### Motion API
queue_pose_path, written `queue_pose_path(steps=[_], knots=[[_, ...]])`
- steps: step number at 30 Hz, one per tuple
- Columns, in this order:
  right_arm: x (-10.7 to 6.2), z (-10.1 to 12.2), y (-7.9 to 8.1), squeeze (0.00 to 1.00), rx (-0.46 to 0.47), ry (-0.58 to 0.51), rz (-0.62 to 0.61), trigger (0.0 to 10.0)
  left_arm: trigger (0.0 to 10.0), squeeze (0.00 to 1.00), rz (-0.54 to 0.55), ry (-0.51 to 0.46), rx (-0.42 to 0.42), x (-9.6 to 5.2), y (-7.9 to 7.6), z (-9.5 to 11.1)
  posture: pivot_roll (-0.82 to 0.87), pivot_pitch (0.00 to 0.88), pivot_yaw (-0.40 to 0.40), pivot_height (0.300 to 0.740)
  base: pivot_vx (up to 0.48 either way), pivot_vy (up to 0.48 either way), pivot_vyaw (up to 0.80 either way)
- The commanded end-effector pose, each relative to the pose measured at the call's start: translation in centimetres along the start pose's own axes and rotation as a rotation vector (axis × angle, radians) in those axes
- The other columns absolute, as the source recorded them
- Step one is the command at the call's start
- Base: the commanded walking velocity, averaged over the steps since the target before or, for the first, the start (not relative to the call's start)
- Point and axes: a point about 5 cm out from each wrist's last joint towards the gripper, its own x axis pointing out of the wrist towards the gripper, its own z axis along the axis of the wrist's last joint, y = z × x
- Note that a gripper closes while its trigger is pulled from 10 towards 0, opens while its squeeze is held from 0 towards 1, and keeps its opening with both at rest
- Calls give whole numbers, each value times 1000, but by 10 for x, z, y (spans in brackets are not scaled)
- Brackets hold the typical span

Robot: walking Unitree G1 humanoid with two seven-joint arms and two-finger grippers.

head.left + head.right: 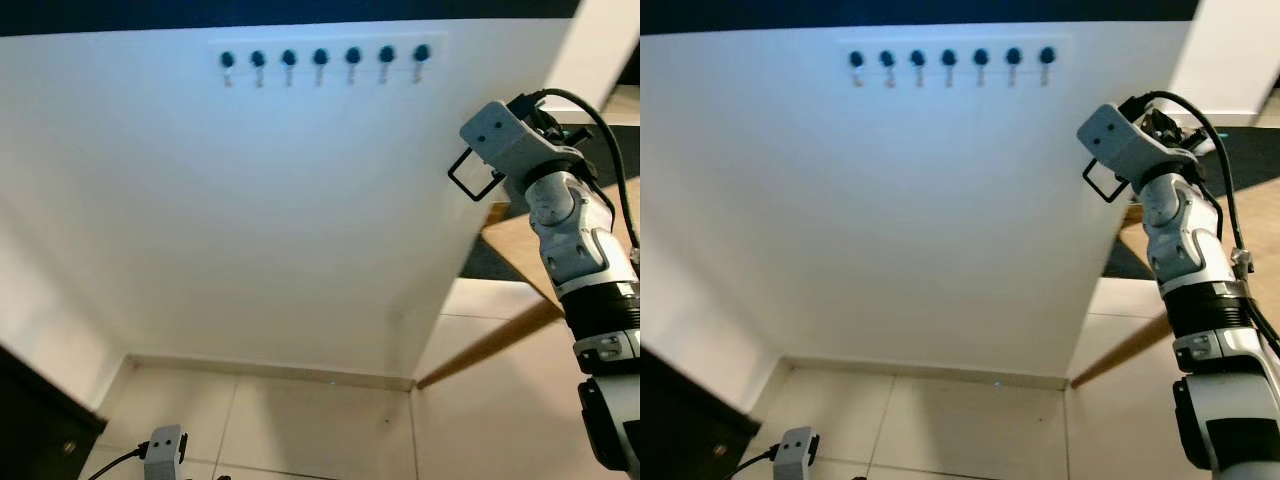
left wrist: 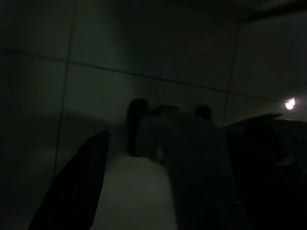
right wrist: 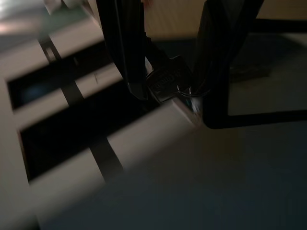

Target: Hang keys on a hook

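Note:
A row of several dark-knobbed hooks [image 1: 320, 58] runs high on the white wall [image 1: 250, 220]. My right arm is raised at the right, below and to the right of the hooks. A black rectangular loop [image 1: 470, 173] hangs at its wrist. In the right wrist view my right gripper [image 3: 169, 90] is shut on a silver key [image 3: 167, 79], with the black loop [image 3: 254, 120] joined to it beside one finger. My left arm [image 1: 165, 445] hangs low near the floor. In its dark wrist view the fingers [image 2: 79, 184] stand apart with nothing held.
A wooden tabletop [image 1: 512, 245] and its slanting leg [image 1: 490, 345] stand right of the wall's corner. Dark furniture [image 1: 40, 420] fills the lower left. Pale floor tiles [image 1: 300, 420] lie below the wall.

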Motion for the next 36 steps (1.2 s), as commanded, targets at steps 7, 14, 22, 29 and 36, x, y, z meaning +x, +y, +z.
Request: queue_pose_path(steps=[7,14,22,29,36], knots=[[0,-7,1,0,15,40,19,10000,10000,0,11,-31,-14,-3,7,6,-94,47,43,740,0,0,-800],[1,-8,5,0,31,45,32,10000,10000,0,14,-138,53,-3,11,37,-89,46,42,740,0,0,-800],[0,-1,10,0,71,13,57,10000,10000,0,-24,-342,248,1,-3,104,-82,54,39,740,0,0,-500],[-1,3,13,0,65,-15,77,10000,10000,0,-139,-519,445,1,-36,162,-86,55,40,740,0,0,0],[-2,10,16,0,56,-69,119,10000,10000,0,-313,-737,591,-6,-88,217,-95,56,41,740,0,0,0]])
